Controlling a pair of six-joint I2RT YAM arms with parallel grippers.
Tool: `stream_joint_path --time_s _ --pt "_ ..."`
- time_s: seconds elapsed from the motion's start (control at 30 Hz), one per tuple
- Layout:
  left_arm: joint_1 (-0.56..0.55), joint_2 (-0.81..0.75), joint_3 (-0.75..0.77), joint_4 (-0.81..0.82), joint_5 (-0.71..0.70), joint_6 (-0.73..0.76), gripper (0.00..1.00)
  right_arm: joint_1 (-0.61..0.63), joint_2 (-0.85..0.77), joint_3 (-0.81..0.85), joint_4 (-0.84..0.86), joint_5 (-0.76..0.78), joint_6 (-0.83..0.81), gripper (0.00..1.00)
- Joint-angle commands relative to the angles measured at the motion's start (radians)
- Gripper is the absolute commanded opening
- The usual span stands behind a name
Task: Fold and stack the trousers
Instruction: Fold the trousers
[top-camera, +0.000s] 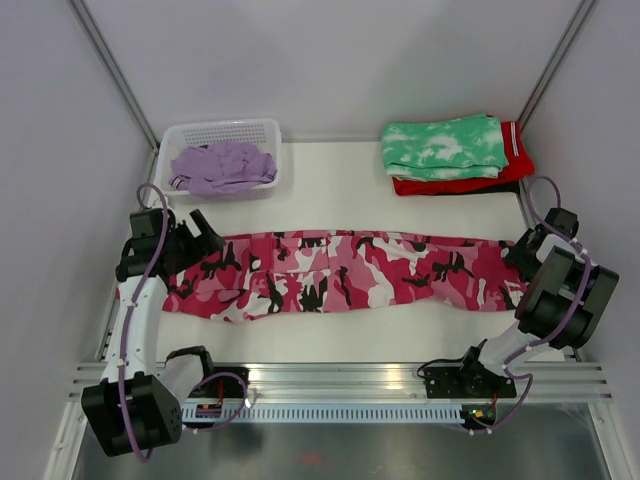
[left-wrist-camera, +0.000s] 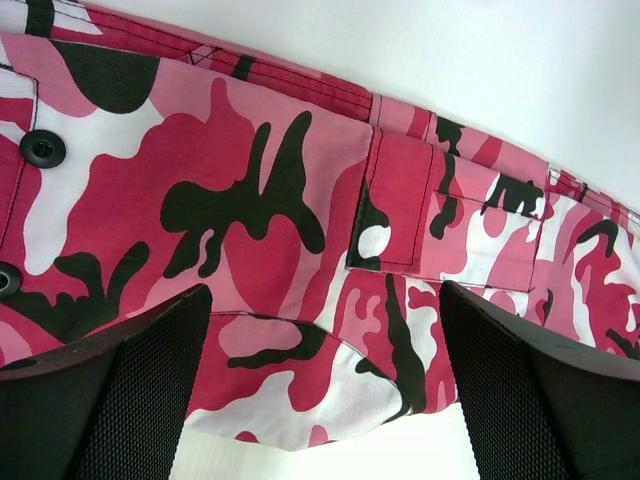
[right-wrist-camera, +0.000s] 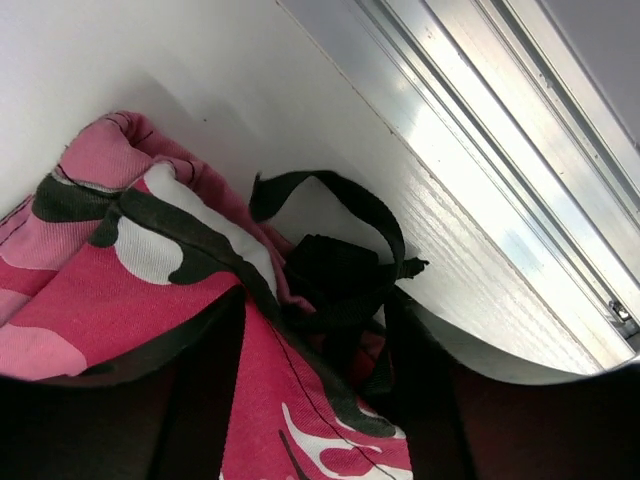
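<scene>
The pink, white and black camouflage trousers (top-camera: 340, 272) lie stretched out flat across the table, left to right. My left gripper (top-camera: 205, 240) hovers open over their left end; in the left wrist view its fingers (left-wrist-camera: 140, 390) stand wide apart above a pocket flap and the fabric's edge (left-wrist-camera: 330, 400). My right gripper (top-camera: 520, 256) is at the right end, its jaws still apart on either side of the hem (right-wrist-camera: 300, 400) and a black strap loop (right-wrist-camera: 340, 265). The lilac trousers (top-camera: 222, 165) sit crumpled in a white basket (top-camera: 230, 127).
A folded green-and-white tie-dye garment (top-camera: 445, 148) lies on a folded red one (top-camera: 520, 160) at the back right. An aluminium rail (top-camera: 340, 375) runs along the right table edge, close to the right gripper (right-wrist-camera: 310, 380). White walls enclose the sides.
</scene>
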Motion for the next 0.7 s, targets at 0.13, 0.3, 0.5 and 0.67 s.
stream_joint_path --time_s 0.13,0.3,0.5,0.67 --pt "-0.004 0.004 0.012 0.012 -0.021 -0.012 1.0 -0.007 0.088 -0.022 -0.027 -0.031 0.017 0.35" --pt "-0.004 0.002 0.009 0.014 -0.021 -0.011 1.0 0.002 -0.002 -0.018 -0.064 -0.069 -0.006 0.0" --pt "-0.004 0.002 0.016 0.012 -0.01 -0.015 1.0 0.112 -0.203 -0.015 -0.055 -0.227 -0.006 0.0" --pt "-0.005 -0.003 0.015 0.012 -0.009 -0.019 1.0 0.425 -0.326 0.037 -0.076 -0.14 0.023 0.0"
